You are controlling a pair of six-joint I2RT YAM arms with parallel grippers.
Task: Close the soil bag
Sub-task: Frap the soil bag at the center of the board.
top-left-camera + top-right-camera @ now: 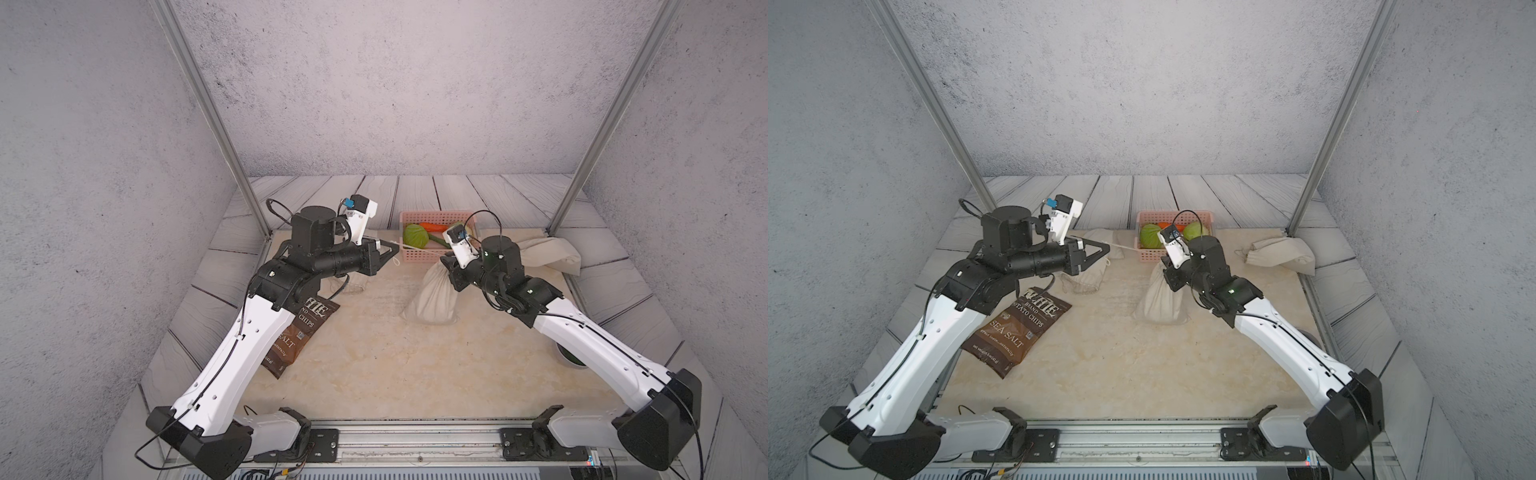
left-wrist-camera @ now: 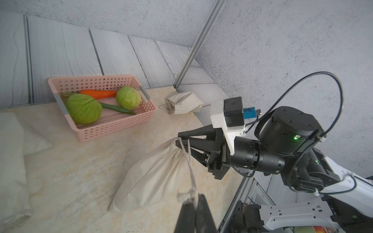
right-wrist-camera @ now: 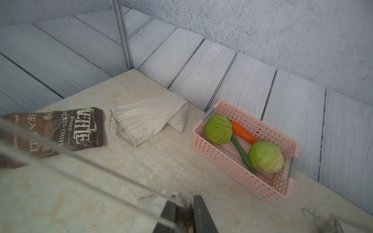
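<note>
The soil bag [image 1: 432,301] [image 1: 1160,301] is a cream cloth drawstring sack standing mid-table, its neck gathered to a narrow point. My right gripper [image 2: 178,141] [image 3: 183,201] is shut around that neck, with bunched cloth between the fingers. The white drawstring [image 1: 1129,248] [image 2: 189,167] runs taut from the neck towards the left. My left gripper [image 2: 191,203] [image 1: 397,248] is shut on the knotted end of the drawstring, higher than the neck and about a hand's width to its left. In both top views the right wrist camera hides the right jaws.
A pink basket [image 1: 419,215] [image 2: 113,129] holding cabbages, a carrot and a cucumber stands just behind the bag. A brown chips bag [image 1: 1021,328] lies front left. A spare cloth bag [image 3: 147,119] lies left, another [image 1: 548,253] at the back right. A dark round thing [image 1: 571,355] sits under the right arm.
</note>
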